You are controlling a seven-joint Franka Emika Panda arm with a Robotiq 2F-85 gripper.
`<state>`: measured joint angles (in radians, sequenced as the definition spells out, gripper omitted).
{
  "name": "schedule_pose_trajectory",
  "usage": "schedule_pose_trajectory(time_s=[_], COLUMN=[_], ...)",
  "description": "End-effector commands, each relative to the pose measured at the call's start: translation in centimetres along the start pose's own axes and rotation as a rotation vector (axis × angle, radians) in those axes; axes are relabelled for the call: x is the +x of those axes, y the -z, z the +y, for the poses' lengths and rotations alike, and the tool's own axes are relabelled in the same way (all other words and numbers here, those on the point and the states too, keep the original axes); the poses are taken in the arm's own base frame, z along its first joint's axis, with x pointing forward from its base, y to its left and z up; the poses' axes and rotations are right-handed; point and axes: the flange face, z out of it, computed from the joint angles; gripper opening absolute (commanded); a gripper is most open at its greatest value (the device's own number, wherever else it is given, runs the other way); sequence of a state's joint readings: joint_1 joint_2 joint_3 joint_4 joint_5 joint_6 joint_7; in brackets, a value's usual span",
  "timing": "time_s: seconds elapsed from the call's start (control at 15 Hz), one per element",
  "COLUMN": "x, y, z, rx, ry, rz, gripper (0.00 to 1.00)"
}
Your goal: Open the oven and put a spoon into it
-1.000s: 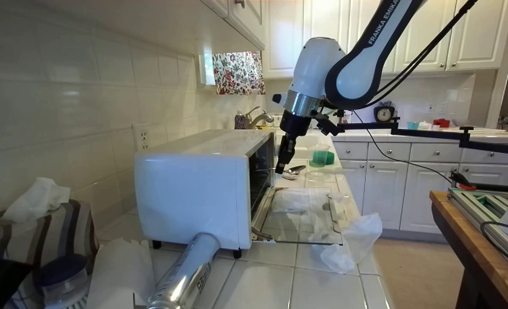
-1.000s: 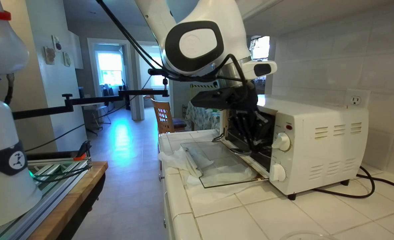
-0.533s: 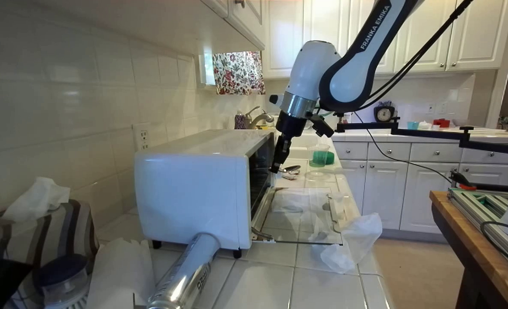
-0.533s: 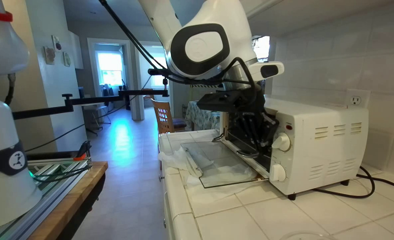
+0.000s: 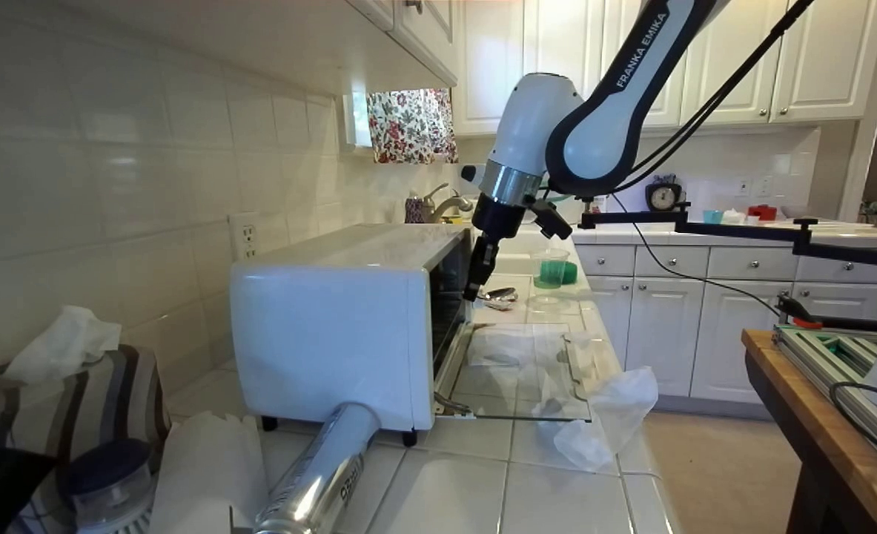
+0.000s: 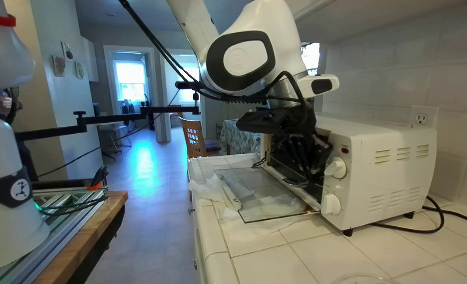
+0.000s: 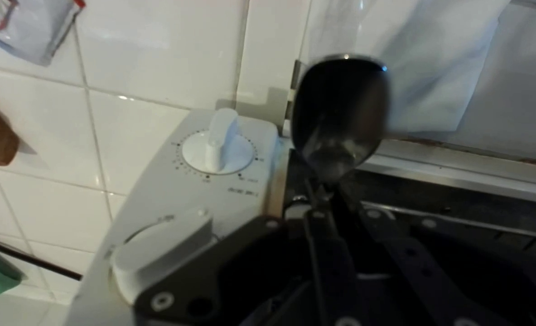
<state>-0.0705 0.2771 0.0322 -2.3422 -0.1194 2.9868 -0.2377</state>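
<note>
A spoon (image 7: pixel 340 120) being held right at the opened-up oven (image 5: pixel 327 341)

So the spoon is being pinched by the claw (image 7: pixel 325 189), fingertips pressed together just behind the bowl, with the bowl being pointed to 12 o'clock from the tips in the wrist view. The whole lot is being held at the oven's front opening, claw tilted down; how far in the spoon is being held can't really be told.

The oven is being carried by a tiled worktop (image 5: pixel 453 482), and in an exterior view the glass door (image 5: pixel 520 374) is being shown folded right down at 3 o'clock from the oven body. Some crumpled white paper (image 5: pixel 609 415) is being seen poking out past the door, around its 4 o'clock, and a shiny silver roll (image 5: pixel 327 475) is being shown at 6 o'clock from the oven. Back in the wrist view, a white dial (image 7: pixel 218 151) on the oven is being shown at 10 o'clock from the claw tips.
</note>
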Motion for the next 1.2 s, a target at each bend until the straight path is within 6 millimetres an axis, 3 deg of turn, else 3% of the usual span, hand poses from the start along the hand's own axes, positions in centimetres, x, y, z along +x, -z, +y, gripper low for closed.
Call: schedule_pose_trajectory(time_s=[0.0, 0.53, 1.13], x=[1.0, 2.1, 1.4], y=[-0.3, -0.1, -1.6], z=[-0.3, -1.2, -1.2], rx=[0.023, 0.052, 0.0], ry=[-0.023, -0.068, 0.003], rz=[0.027, 0.048, 0.099], gripper=[0.02, 0.02, 0.02])
